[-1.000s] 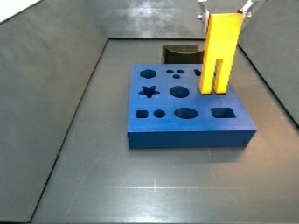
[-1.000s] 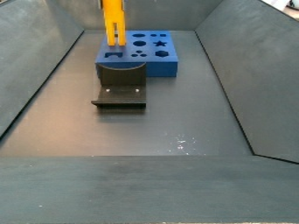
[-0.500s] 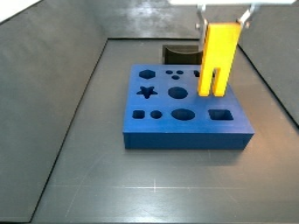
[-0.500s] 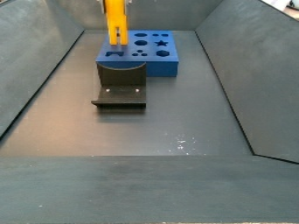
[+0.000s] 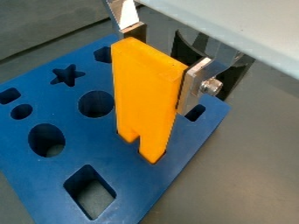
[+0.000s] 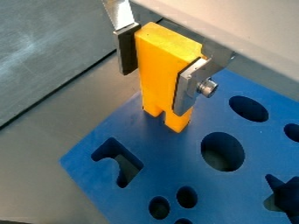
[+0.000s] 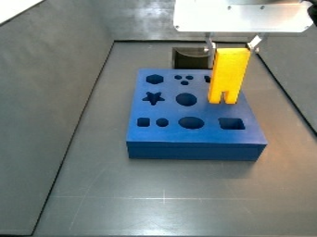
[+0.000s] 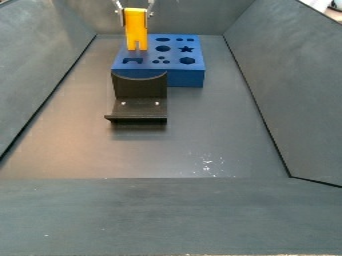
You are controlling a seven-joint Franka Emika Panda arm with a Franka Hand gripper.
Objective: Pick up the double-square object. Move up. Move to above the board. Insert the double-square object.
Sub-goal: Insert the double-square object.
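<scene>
Yellow-orange and tall, the double-square object (image 7: 228,74), a plastic-looking block of two joined bars, is clamped upright between the silver plate fingers (image 5: 197,80) of the gripper (image 6: 158,54), so that its grooved lower end faces the thick blue rectangular board (image 7: 196,117) with dark shaped holes. In both side views the block is seen low over the board's middle row of holes, presumably aligned with the matching slot (image 6: 115,161); whether it has entered cannot be told.
</scene>
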